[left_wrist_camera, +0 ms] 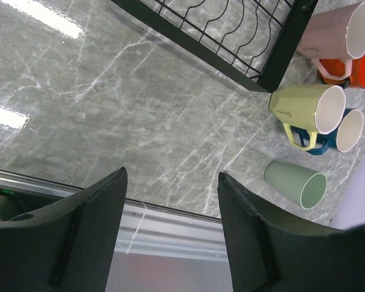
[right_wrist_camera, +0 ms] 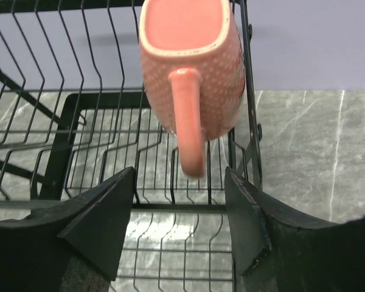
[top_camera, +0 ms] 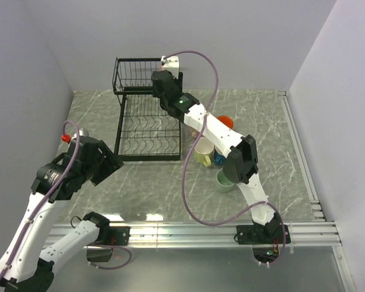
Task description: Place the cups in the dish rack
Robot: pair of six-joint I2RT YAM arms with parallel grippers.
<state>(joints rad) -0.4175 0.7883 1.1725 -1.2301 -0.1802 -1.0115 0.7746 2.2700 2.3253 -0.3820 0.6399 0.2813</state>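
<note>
The black wire dish rack stands at the middle left. A pink cup stands in the right end of its upper basket, handle towards my right gripper, which is open and empty just in front of it. That cup is hidden in the top view by my right gripper. A second pink cup, an orange cup, a pale yellow cup, a blue cup and a pale green cup lie on the table right of the rack. My left gripper is open and empty, left of the rack.
The rack's lower tray holds nothing that I can see. The metal rail runs along the table's near edge. Walls close in on the left, back and right. My right arm stretches over the cups on the table.
</note>
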